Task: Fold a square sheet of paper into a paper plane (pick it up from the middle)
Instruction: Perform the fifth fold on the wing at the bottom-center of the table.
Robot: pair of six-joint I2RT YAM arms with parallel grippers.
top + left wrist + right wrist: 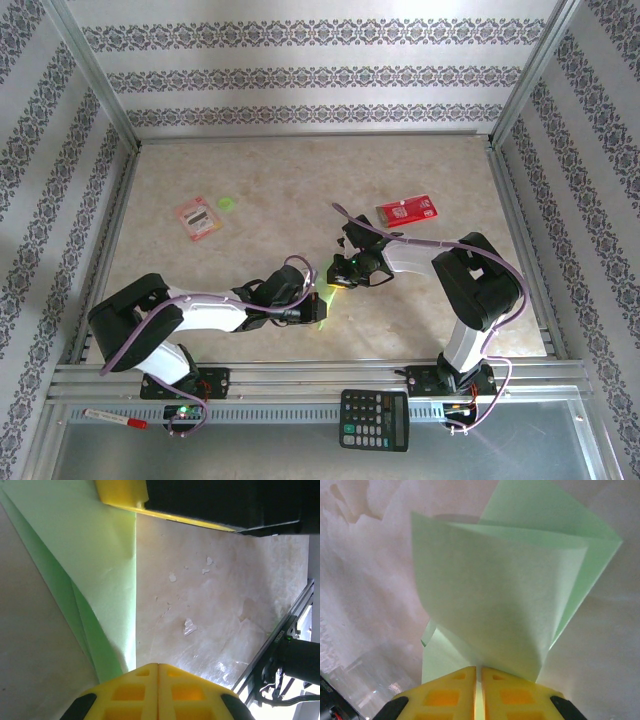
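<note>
A: Just ahead of the left end effector point(158, 671), what lies there?

B: The square sheet of paper point(85, 555), half folded. Its creased edge runs straight away from the fingertips toward the right end effector point(479, 672). The left fingers are pressed together. The crease reaches their tip, but I cannot tell if they pinch it.

A: And the right one?

B: Its fingers are slightly open around the sheet, and a thin green line shows between them. Ahead of them the paper rises and opens in loose flaps.

A: Which arm is nearer?

B: Both are at the paper, facing each other, with the sheet between them. I think the coming move depends on this crease, which is the long axis from one end effector to the other.

A: Is there room for moving?

B: Yes. Bare worktop point(300, 190) lies beyond both. The red packet point(405, 209), past the right end effector, is well apart. The rail point(300, 378) behind them is nearer, so it is safer to work away from it.
</note>
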